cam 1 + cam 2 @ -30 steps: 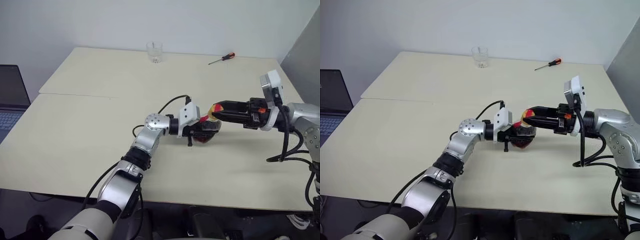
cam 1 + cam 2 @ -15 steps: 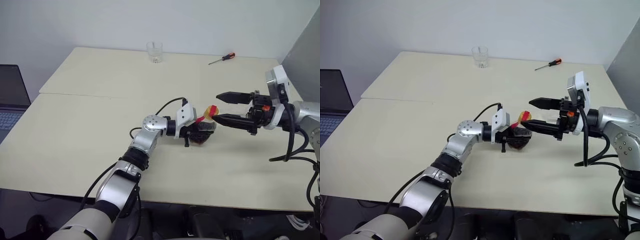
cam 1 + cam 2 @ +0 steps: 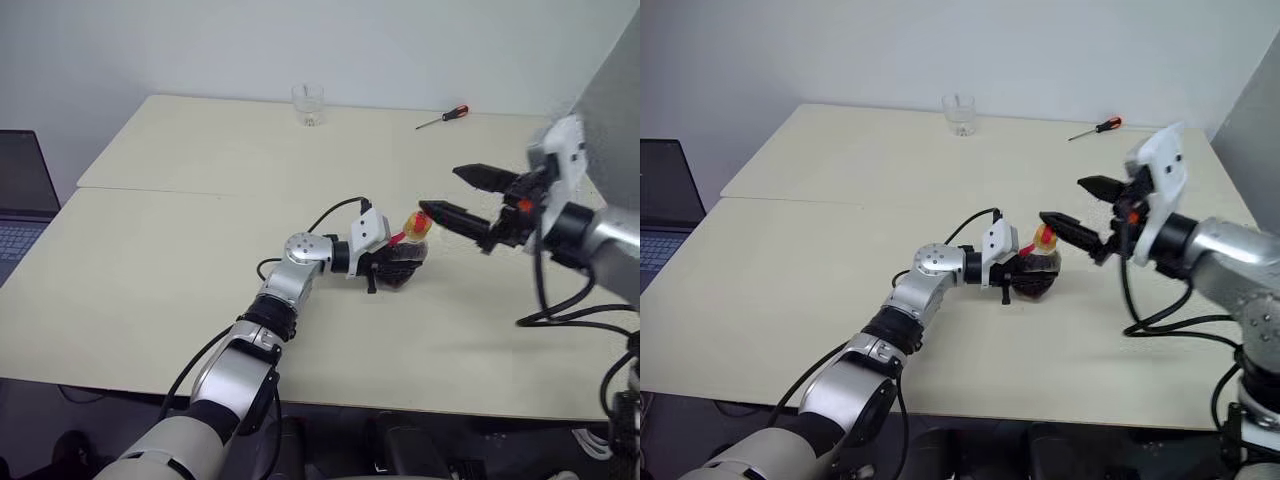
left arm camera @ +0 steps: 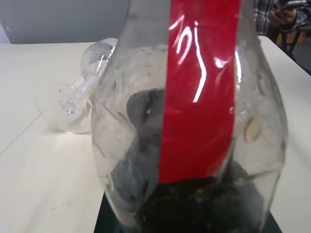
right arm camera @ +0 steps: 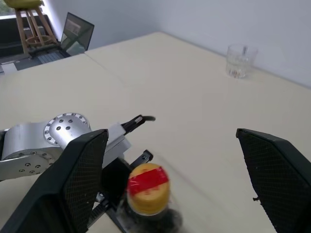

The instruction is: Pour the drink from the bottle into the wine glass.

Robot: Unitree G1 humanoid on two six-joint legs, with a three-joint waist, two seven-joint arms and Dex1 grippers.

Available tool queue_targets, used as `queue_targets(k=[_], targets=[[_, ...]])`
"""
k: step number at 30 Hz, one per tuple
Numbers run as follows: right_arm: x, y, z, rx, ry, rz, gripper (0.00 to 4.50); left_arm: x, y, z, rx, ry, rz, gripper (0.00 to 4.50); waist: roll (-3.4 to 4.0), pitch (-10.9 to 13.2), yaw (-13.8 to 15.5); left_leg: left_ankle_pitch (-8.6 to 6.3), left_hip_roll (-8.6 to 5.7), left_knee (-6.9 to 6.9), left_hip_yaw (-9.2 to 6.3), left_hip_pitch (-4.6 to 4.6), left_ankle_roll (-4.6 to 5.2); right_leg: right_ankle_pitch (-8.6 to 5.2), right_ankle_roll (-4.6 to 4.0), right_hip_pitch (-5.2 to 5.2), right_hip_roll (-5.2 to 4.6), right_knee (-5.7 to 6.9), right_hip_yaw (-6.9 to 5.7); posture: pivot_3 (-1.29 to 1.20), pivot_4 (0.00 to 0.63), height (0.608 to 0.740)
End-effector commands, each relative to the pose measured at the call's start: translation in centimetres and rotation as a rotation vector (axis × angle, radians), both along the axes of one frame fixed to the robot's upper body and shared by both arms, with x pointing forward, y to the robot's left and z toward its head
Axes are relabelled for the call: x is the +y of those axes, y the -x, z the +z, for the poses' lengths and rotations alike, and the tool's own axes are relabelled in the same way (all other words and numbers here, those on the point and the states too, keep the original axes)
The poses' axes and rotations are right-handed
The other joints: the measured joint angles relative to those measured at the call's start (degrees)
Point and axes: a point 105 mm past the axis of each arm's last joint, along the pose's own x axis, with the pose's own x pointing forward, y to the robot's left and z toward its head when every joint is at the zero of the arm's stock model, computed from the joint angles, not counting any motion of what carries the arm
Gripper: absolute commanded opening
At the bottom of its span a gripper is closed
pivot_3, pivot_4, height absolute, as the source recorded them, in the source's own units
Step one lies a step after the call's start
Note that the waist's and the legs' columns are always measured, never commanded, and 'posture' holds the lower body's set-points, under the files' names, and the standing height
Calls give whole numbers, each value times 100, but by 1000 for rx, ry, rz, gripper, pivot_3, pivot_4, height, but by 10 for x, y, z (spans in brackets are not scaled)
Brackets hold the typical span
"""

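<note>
My left gripper (image 3: 385, 262) is shut on the bottle (image 3: 405, 265), a squat clear one held low over the middle of the table. Its yellow-and-red cap (image 3: 417, 226) is on and leans toward the right arm. The dark drink (image 4: 194, 206) sits in the bottle's lower part, under the red label strip (image 4: 201, 87). My right gripper (image 3: 440, 192) stands wide open just right of the cap and a little above it, touching nothing. The cap (image 5: 147, 187) lies just off the tip of its lower finger. The wine glass (image 4: 80, 99) is beyond the bottle and seems to lie on its side.
A short clear tumbler (image 3: 309, 103) stands at the table's far edge, and a red-handled screwdriver (image 3: 443, 117) lies at the far right. A laptop (image 3: 20, 190) sits off the table's left side. A grey panel (image 3: 615, 100) rises on the right.
My right gripper was closed around the cap; it has opened wide, let go, swung its fingers up and risen slightly. The cap stays on the bottle. My left gripper has moved slightly down and to the left.
</note>
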Motion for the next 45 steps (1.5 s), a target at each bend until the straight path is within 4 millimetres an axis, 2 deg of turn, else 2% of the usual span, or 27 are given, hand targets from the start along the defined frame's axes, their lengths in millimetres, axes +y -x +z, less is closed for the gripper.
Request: queue_targets(k=[1, 6, 11, 16, 22, 32, 45], targets=[[2, 1, 19, -76, -84, -170, 4500, -3, -7, 25, -75, 48, 6, 808, 1, 0, 2, 0, 0, 0, 1, 0, 0, 0, 0, -1, 0, 2, 0, 0, 150, 740], [9, 0, 18, -75, -117, -284, 4500, -7, -9, 26, -76, 54, 1, 808, 1, -1, 12, 0, -1, -1, 1, -8, 0, 1, -2, -2, -6, -4, -1, 0, 150, 740], [5, -7, 8, -46, -100, -371, 4500, -15, -7, 28, -78, 64, -20, 808, 1, -1, 11, 0, -3, -1, 2, -9, 0, 0, 0, -3, -7, -4, -2, 0, 150, 740], [3, -14, 5, -18, -210, -476, 4500, -13, -9, 29, -82, 67, -15, 801, 2, -1, -9, 0, -2, -4, -1, -9, 1, 0, 0, -8, -1, 0, -1, 0, 150, 740], [22, -14, -7, 52, -239, -445, 4500, -12, -9, 27, -83, 69, -9, 801, 3, -2, -8, 0, 0, -6, 1, -9, 1, 0, 0, -15, 1, 3, -3, 0, 150, 740], [20, -21, -20, 89, -227, -466, 4500, -9, -10, 26, -81, 71, 2, 801, 3, -2, -4, 0, -2, -5, 3, -17, 1, 0, 0, -22, -1, 2, -5, 0, 150, 740], [12, -36, -9, 42, -258, -488, 4500, -9, -8, 26, -82, 68, -4, 800, 3, -2, -5, 0, -2, -6, 4, -17, 1, 0, 0, -25, 1, 2, -5, 0, 150, 740]])
